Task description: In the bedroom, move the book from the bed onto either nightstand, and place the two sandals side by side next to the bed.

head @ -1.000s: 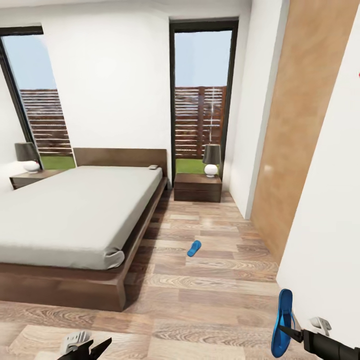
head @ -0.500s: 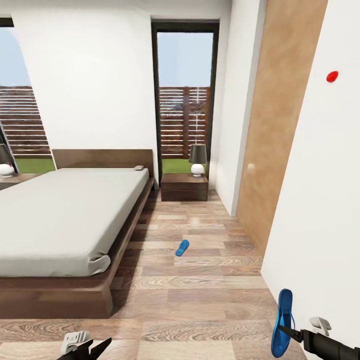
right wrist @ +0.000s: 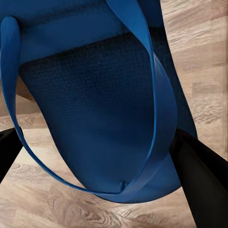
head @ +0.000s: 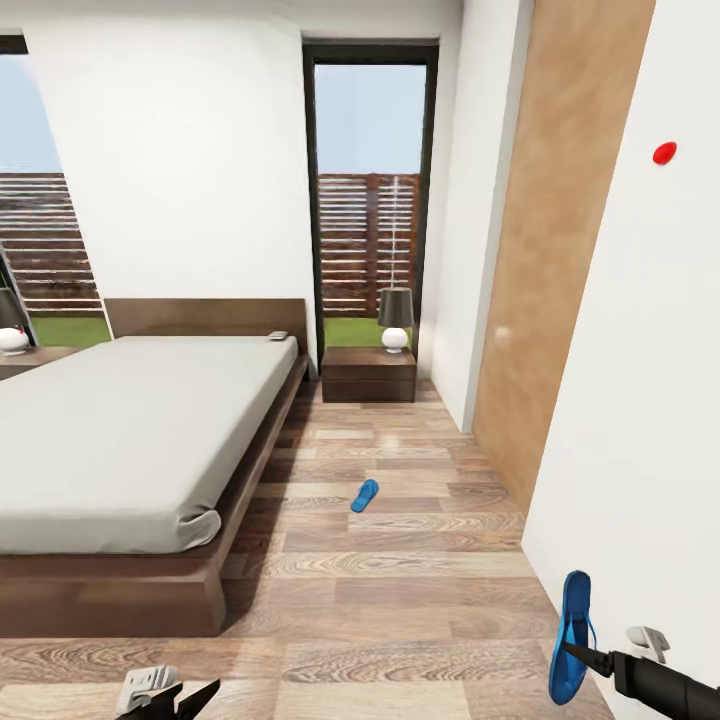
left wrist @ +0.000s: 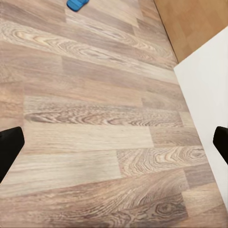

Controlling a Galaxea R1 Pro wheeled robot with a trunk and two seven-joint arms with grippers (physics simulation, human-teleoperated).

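A bright blue sandal (head: 572, 637) hangs upright low at the right by the white wall, with my right gripper (head: 578, 654) shut on its toe end. Up close, that sandal (right wrist: 95, 95) has a dark finger (right wrist: 202, 178) against its side. The other sandal (head: 365, 495) lies on the floor between the bed (head: 120, 440) and the door, and its edge (left wrist: 77, 4) shows ahead of my left gripper (left wrist: 114, 142), which is open over bare planks. The book (head: 278, 335) is a small grey thing on the mattress corner by the headboard. One nightstand (head: 368, 375) stands under the window.
A second nightstand (head: 25, 360) sits at the far left of the bed. Each carries a lamp (head: 396, 320). A wooden door (head: 560, 260) and white wall (head: 640, 420) close off the right. Wood floor (head: 400, 590) stretches between the bed and the wall.
The head view swung to the right, shifting the whole room leftward. My right gripper rose a little and edged right with the sandal. The left gripper dipped slightly.
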